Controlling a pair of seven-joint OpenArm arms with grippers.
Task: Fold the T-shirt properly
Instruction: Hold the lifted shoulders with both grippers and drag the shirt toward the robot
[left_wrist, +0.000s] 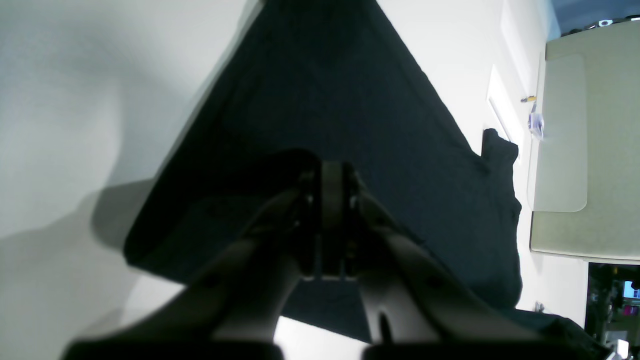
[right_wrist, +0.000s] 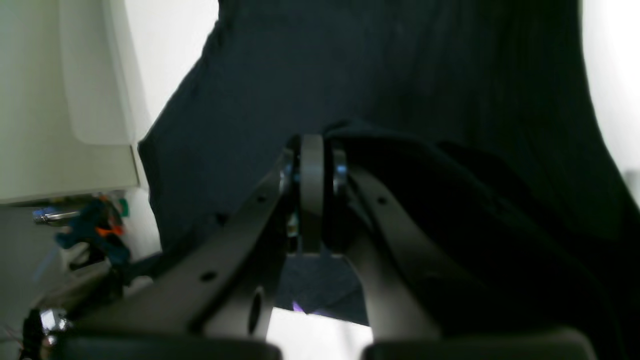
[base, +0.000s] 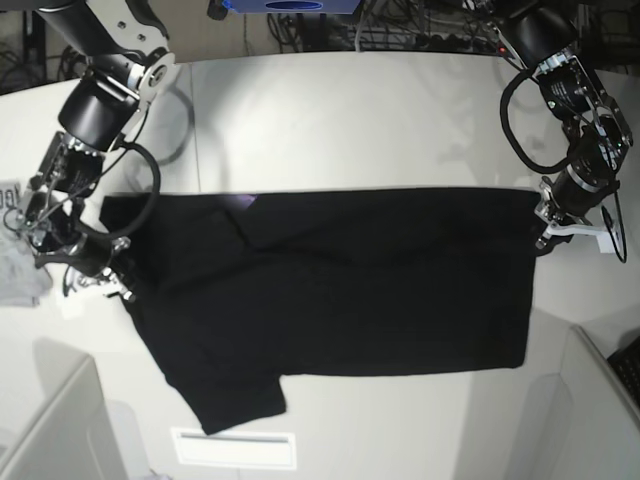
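Note:
The black T-shirt (base: 350, 290) lies spread across the white table (base: 350, 110), with a straight upper edge, one sleeve reaching toward the front left, and a sliver of purple print (base: 243, 201) at the upper edge. My left gripper (base: 541, 232) is at the shirt's right edge, and in the left wrist view it (left_wrist: 330, 182) is shut on the black cloth (left_wrist: 340, 90). My right gripper (base: 118, 288) is at the shirt's left edge, and in the right wrist view it (right_wrist: 312, 160) is shut on a bunched fold of the cloth (right_wrist: 400, 75).
A small grey garment (base: 20, 272) lies at the table's left edge beside my right arm. Pale panels stand at the front left (base: 50, 430) and front right (base: 600, 400). A white slip (base: 235, 448) lies at the front edge. Cables run behind the table.

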